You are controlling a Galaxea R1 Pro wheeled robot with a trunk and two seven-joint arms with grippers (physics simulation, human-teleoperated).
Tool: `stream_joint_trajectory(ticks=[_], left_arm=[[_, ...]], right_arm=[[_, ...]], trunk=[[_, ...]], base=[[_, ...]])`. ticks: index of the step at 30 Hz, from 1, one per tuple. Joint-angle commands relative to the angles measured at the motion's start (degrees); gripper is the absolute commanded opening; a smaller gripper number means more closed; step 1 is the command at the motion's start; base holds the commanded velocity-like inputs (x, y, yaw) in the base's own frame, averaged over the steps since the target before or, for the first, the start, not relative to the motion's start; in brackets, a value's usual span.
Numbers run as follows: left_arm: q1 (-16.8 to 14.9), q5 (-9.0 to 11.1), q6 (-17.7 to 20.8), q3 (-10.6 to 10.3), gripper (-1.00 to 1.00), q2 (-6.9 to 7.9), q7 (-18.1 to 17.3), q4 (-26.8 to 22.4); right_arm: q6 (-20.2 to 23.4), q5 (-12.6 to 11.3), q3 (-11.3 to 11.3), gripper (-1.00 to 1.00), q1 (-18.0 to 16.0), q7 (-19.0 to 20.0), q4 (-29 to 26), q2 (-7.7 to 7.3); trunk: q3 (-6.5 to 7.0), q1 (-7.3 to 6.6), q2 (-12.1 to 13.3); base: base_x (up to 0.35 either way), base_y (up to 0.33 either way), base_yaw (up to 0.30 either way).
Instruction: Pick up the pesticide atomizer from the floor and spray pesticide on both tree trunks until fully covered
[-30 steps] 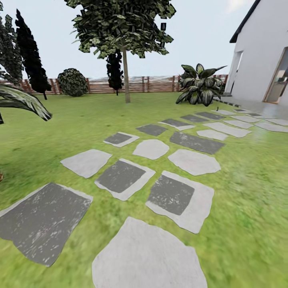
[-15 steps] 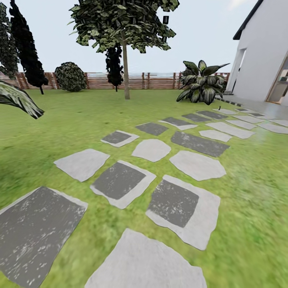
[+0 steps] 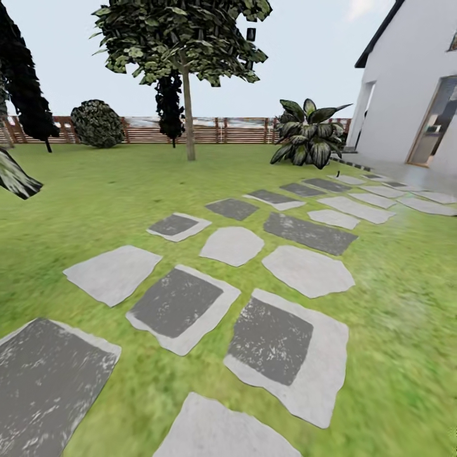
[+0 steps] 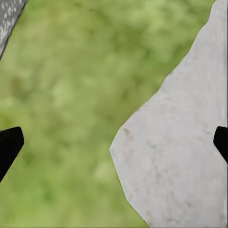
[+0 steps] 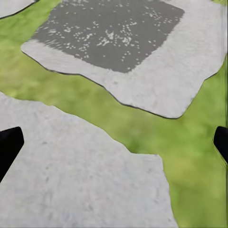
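Observation:
The pesticide atomizer is out of view. One tall tree (image 3: 184,44) with a leafy crown and a bare grey-brown trunk (image 3: 189,124) stands far back on the garden lawn, before the slat fence (image 3: 235,130). In the left wrist view my left gripper (image 4: 114,145) is open over grass and a pale slab (image 4: 175,156), its black fingertips (image 4: 9,145) far apart. My right gripper (image 5: 114,145) is open too, nothing between its fingers, above pale paving (image 5: 80,175) and a dark-centred slab (image 5: 114,28).
Grey paving slabs (image 3: 282,349) run from the near foreground toward a white house (image 3: 412,89) at the right. A broad-leaved plant (image 3: 309,136) stands by the house, with a tiny dark upright thing (image 3: 337,172) near it. A round bush (image 3: 96,124) and dark narrow trees (image 3: 25,82) line the fence.
The whole head view has shifted: the camera has advanced and turned a little, so slabs sit lower and the tree further left. Nothing in the garden itself moved.

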Motion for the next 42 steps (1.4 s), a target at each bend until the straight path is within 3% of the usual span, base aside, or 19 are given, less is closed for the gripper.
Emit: stream_joint_trajectory(ticks=[1,8,27,42], left_arm=[[0.0,0.0,0.0,0.0,1.00,0.00,0.0,0.0],[0.0,0.0,0.0,0.0,1.00,0.08,0.0,0.0],[0.0,0.0,-0.1,0.0,1.00,0.01,0.0,0.0],[0.0,0.0,0.0,0.0,1.00,0.01,0.0,0.0]], right_arm=[[0.0,0.0,0.0,1.00,0.0,0.0,0.0,0.00],[0.0,0.0,0.0,1.00,0.0,0.0,0.0,0.00],[-0.1,0.0,0.0,1.00,0.0,0.0,0.0,0.00],[-0.1,0.0,0.0,1.00,0.0,0.0,0.0,0.00]], trunk=[[0.00,0.00,0.0],[0.00,0.00,0.0],[-1.12,0.00,0.0],[-1.18,0.00,0.0]], base=[[0.340,0.000,-0.277],[0.340,0.000,-0.221],[0.340,0.000,-0.054],[0.340,0.000,-0.002]])
